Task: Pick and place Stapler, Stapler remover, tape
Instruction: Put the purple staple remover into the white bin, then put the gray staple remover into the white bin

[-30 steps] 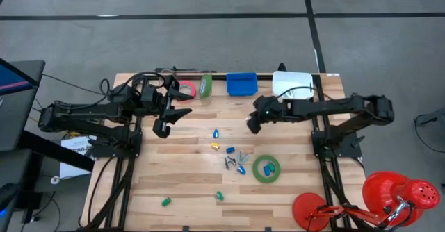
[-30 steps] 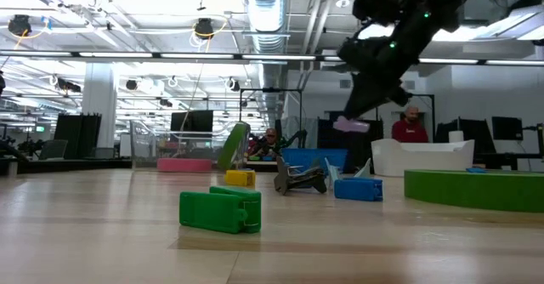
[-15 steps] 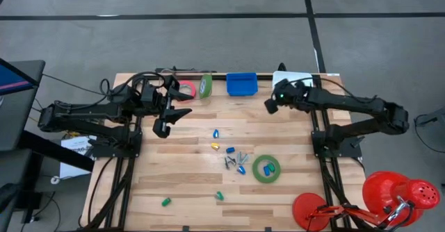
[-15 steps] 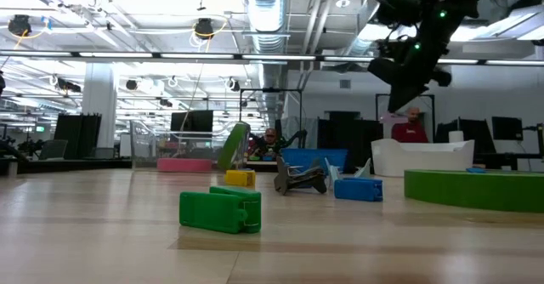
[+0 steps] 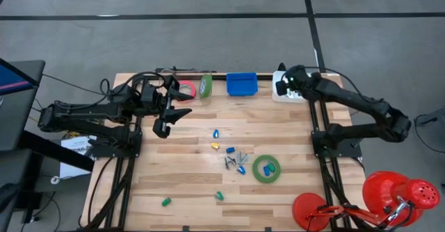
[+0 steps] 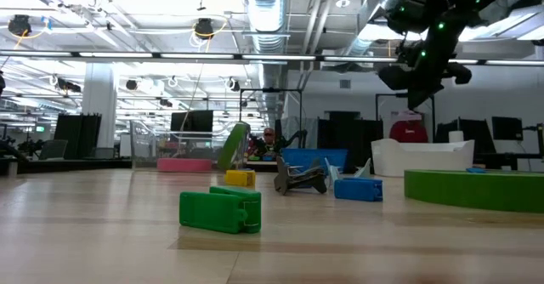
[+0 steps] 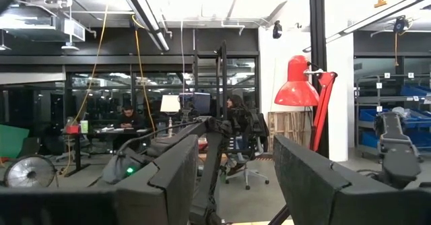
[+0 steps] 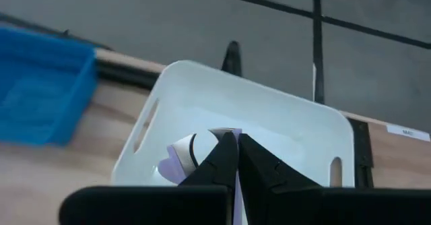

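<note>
Stapler remover (image 8: pixel 176 159) — in right tool (image 8: pixel 234 144) — over white bin (image 8: pixel 289 120).

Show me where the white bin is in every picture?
High view: the white bin sits at the table's far edge, partly under the right gripper.
Low view: it stands at the right, far across the table.
Left wrist view: not in it.
Right wrist view: it fills the middle, behind that arm's own fingers.
Shared landmark: the blue bin, right beside it.
</note>
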